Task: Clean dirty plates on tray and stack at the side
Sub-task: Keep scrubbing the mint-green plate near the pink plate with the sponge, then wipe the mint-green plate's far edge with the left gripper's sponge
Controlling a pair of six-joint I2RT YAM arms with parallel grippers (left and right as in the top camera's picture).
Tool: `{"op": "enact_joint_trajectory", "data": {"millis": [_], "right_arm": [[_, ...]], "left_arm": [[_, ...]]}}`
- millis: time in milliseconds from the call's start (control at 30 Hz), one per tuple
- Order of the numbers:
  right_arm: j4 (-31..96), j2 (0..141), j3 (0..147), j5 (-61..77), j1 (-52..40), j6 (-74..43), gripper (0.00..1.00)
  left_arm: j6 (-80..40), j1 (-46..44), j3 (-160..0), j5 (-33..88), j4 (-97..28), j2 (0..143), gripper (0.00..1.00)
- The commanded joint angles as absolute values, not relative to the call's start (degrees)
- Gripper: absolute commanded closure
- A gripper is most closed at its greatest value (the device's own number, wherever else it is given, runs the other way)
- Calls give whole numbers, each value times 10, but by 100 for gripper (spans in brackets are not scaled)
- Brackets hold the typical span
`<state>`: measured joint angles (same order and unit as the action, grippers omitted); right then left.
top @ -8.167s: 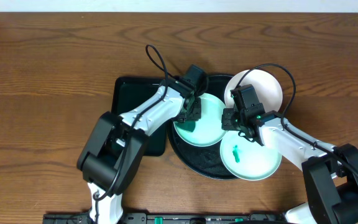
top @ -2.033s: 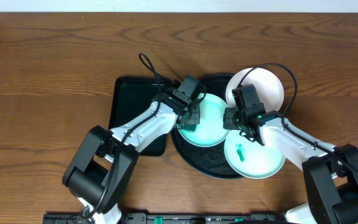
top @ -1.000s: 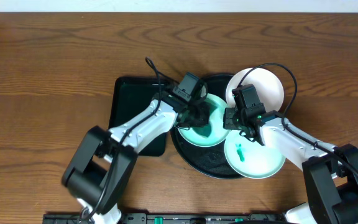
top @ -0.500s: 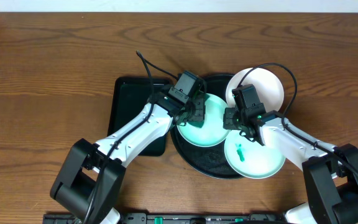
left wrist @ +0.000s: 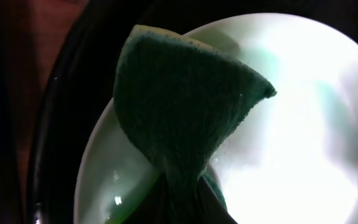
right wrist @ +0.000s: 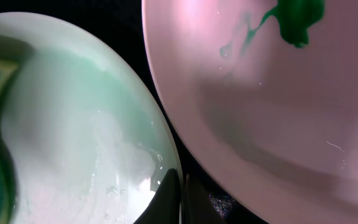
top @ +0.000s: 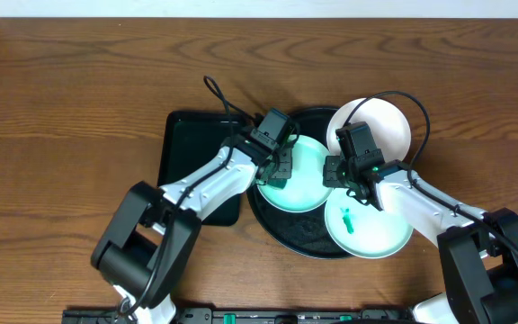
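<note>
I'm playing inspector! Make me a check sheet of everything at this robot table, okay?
Surface: brown wooden table.
Job's things: round black tray holds the middle mint plate, wet-looking; smeared mint plate and white plate overlap its rim.
Clutter: black rectangular tray left of it; green sponge.
Grippers: left gripper shut on the sponge, on the middle plate; right gripper shut on that plate's rim.
Cables: black cable loops off each wrist.
Surroundings: white strip beyond the table's far edge; black rail along the near edge.
</note>
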<state>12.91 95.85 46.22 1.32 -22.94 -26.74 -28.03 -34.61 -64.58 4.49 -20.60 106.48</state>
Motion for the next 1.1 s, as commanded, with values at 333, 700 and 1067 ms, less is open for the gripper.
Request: {"op": "enact_joint_trajectory", "data": {"millis": [333, 700, 1067], "right_arm": [[126, 955, 461, 46, -234, -272, 99], [126, 955, 461, 50, -234, -272, 99], [124, 955, 461, 50, -234, -272, 99]], "left_arm": [[-269, -345, -639, 170, -222, 1114, 88], [-269, -345, -639, 251, -222, 1113, 88], [-265, -344, -650, 304, -216, 1052, 91]]}}
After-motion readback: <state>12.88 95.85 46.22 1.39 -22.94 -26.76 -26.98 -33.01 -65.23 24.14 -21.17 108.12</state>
